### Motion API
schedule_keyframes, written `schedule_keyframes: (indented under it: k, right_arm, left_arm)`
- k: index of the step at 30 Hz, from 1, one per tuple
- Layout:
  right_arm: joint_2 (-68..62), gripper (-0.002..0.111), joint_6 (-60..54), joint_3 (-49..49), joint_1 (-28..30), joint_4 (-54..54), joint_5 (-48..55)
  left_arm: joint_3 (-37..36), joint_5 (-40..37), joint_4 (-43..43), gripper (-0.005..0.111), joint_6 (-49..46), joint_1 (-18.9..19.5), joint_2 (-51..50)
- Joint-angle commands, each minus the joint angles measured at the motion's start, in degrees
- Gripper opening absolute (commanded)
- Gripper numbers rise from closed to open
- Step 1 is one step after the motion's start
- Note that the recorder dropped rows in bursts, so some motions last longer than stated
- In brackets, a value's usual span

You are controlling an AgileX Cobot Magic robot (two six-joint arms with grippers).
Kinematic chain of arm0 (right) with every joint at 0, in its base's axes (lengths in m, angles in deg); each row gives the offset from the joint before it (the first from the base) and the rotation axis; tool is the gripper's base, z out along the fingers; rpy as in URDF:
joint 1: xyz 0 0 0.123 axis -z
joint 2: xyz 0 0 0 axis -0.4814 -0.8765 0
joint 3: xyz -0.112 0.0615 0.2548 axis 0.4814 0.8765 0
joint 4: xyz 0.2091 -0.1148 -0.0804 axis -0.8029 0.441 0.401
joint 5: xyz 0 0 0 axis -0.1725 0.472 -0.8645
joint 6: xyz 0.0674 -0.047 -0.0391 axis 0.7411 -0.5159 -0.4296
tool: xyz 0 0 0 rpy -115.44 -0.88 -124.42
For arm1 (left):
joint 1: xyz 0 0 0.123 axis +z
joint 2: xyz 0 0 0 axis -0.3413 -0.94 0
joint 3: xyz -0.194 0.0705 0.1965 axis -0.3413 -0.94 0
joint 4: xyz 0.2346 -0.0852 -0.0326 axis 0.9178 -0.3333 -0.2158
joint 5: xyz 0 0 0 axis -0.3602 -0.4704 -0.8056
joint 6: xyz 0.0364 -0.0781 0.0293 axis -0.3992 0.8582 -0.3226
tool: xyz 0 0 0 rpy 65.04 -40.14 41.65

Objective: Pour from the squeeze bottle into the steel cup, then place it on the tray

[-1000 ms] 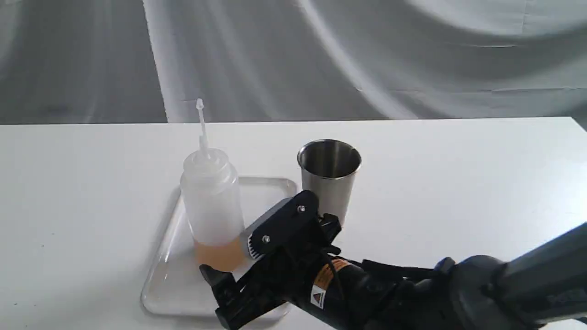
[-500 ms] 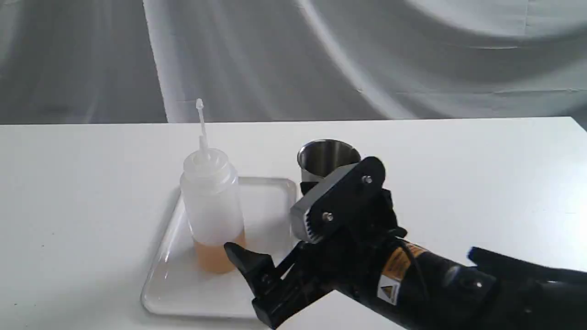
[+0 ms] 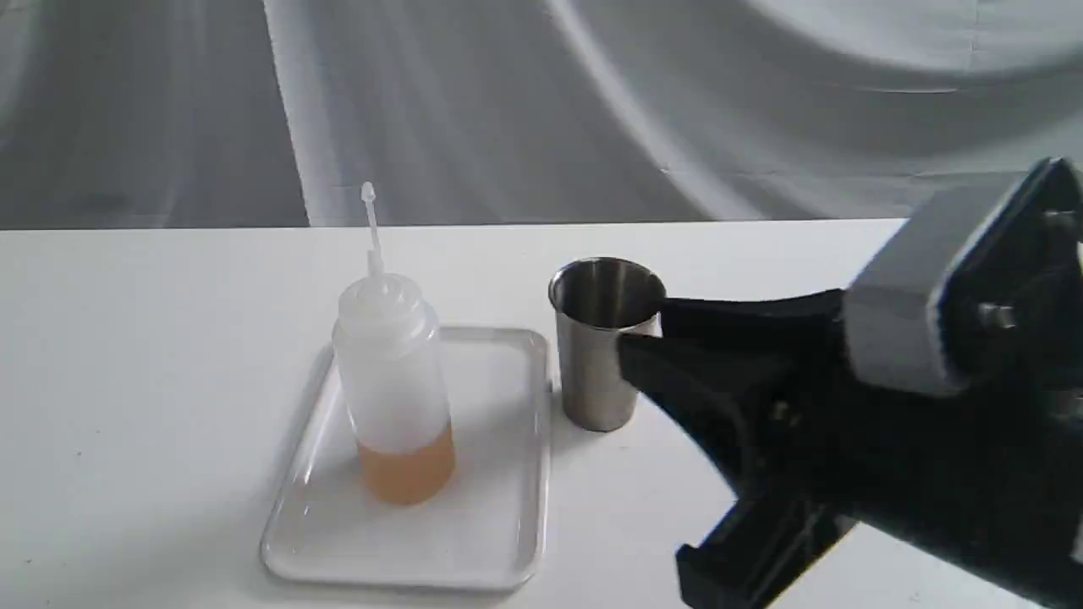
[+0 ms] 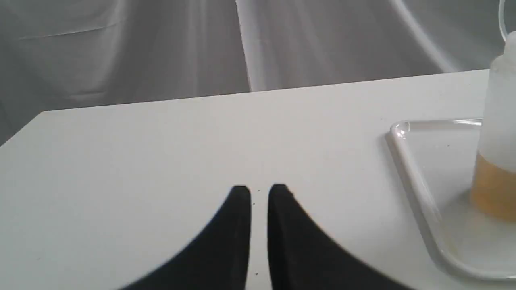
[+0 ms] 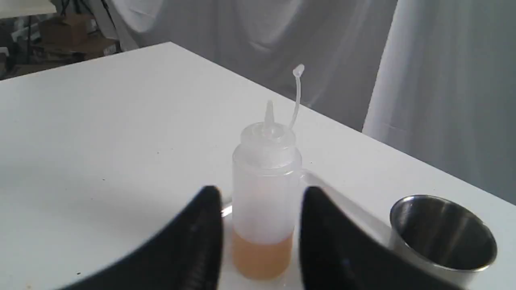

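Pulled back from the tray, my right claw (image 3: 641, 321) now fills the lower right of the exterior view; a second ago it sat low in the middle, at the foot of the squeeze bottle (image 3: 393, 381). Its jaws stand partly apart and hold nothing. Their tips lie across the right side of the steel cup (image 3: 592, 372) in that view, and I cannot tell whether they touch it. My left claw (image 4: 260, 188) hangs over bare tabletop (image 3: 127, 381), closed to a thin slit and empty. Beyond, the squeeze bottle stands upright on the tray (image 3: 499, 474), left of the frame's centre, with amber liquid in its bottom part and its tip cap off on the tether. The steel cup stands on the tabletop just beside the tray's right rim. Grey cloth (image 3: 508, 101) hangs behind.
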Motion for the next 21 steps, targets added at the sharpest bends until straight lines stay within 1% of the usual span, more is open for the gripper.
schedule_keyframes:
  k: [1, 7, 13, 21]
  right_arm:
    - [6.7, 0.001, -1.6, 0.4, 0.1, 2.1, 8.3]
    - [16.4, 0.000, -2.1, 0.4, 0.1, 5.9, 18.9]
    - [24.8, 0.000, -2.1, 0.6, 0.1, 9.2, 26.9]
    - [31.6, 0.000, -2.1, 7.4, 0.1, 9.0, 27.7]
  left_arm:
    - [-0.3, 0.4, 0.0, 0.008, 0.1, 0.2, 0.3]
    - [-0.3, 0.4, 0.0, 0.008, 0.1, 0.2, 0.3]
    - [-0.3, 0.4, 0.0, 0.008, 0.1, 0.2, 0.3]
    - [-0.3, 0.4, 0.0, 0.008, 0.1, 0.2, 0.3]
